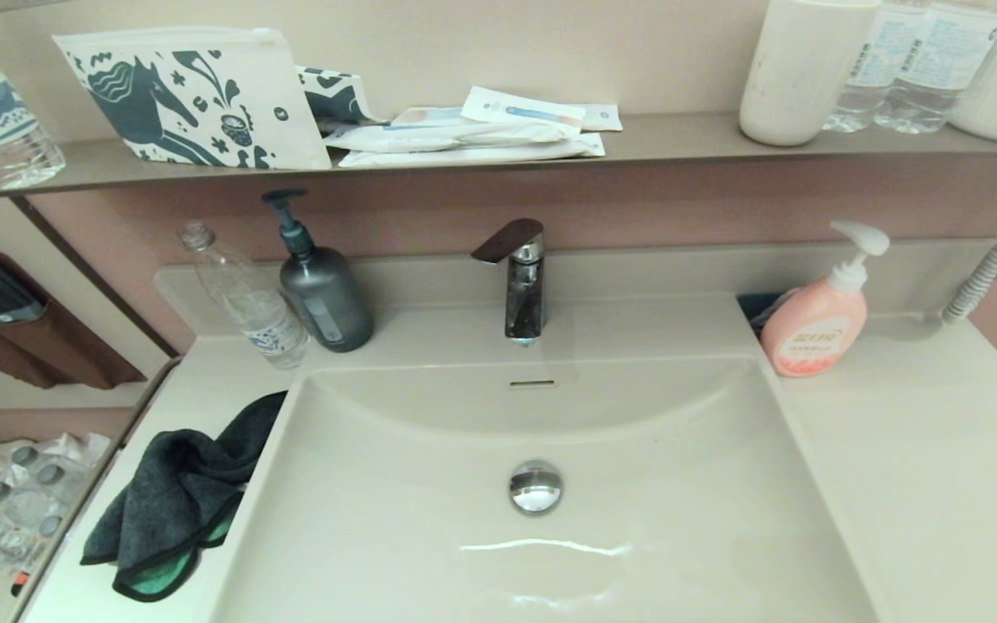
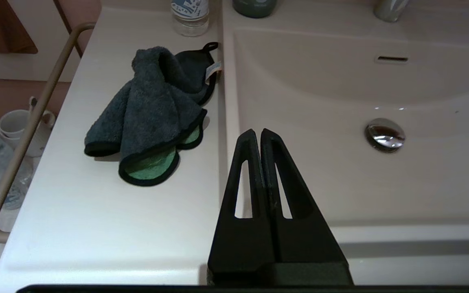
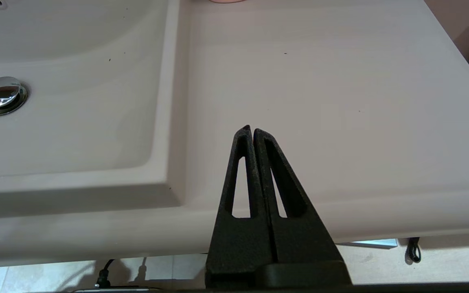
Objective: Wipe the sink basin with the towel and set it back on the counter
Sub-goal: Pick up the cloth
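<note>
Towel (image 1: 178,493), crumpled charcoal microfibre, on glossy counter (image 1: 914,450).

Counter (image 1: 914,450) with towel (image 1: 178,493), bottles

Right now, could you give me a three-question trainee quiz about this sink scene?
1. True or false: the towel lies in the sink basin.
2. Which soap sits on the robot's right: (a) grey pump bottle, (b) pink pump bottle?
3. Fill in: both the left claw and right claw are ____.

Key: 1 false, it lies on the counter; 2 b; 3 shut.
</note>
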Robot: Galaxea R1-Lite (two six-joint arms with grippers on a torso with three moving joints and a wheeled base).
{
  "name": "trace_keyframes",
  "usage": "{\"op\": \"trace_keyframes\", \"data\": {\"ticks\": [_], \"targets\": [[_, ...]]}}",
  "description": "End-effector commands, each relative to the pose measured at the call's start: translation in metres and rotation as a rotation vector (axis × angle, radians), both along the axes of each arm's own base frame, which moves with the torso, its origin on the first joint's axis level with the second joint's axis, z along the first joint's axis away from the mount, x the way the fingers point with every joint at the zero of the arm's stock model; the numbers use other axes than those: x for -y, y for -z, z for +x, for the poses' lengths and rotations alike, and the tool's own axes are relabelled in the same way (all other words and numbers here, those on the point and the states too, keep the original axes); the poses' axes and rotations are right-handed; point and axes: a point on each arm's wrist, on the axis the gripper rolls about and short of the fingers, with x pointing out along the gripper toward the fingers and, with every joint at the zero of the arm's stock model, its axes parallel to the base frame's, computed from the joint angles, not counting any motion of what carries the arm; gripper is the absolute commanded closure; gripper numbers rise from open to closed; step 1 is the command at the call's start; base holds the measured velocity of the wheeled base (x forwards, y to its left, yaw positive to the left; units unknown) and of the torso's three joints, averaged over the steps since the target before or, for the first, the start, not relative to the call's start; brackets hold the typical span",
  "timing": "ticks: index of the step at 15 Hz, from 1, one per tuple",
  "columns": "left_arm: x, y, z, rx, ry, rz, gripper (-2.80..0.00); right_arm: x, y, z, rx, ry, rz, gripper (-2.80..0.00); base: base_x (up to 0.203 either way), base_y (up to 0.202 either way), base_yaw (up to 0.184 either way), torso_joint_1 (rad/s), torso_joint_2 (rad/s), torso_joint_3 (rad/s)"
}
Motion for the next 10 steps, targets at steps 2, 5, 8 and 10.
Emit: {"op": "trace_keyframes", "data": {"ticks": [2, 5, 8, 10], "targets": [[0.000, -0.033, 0.023, -0.126, 0.004, -0.030, 0.00, 0.000, 0.000, 0.000, -0.002, 0.000, 0.000, 0.00, 0.000, 0.000, 0.000, 0.000, 0.00, 0.000], [0.000, -0.047, 0.054, -0.285, 0.004, -0.040, 0.00, 0.000, 0.000, 0.000, -0.001, 0.000, 0.000, 0.00, 0.000, 0.000, 0.000, 0.000, 0.00, 0.000], [-0.001, -0.051, 0.095, -0.457, -0.006, -0.010, 0.00, 0.000, 0.000, 0.000, -0.001, 0.000, 0.000, 0.00, 0.000, 0.000, 0.000, 0.000, 0.00, 0.000], [-0.007, -0.056, 0.117, -0.495, -0.045, 0.057, -2.80, 0.000, 0.000, 0.000, -0.001, 0.002, 0.000, 0.00, 0.000, 0.000, 0.000, 0.000, 0.00, 0.000]]}}
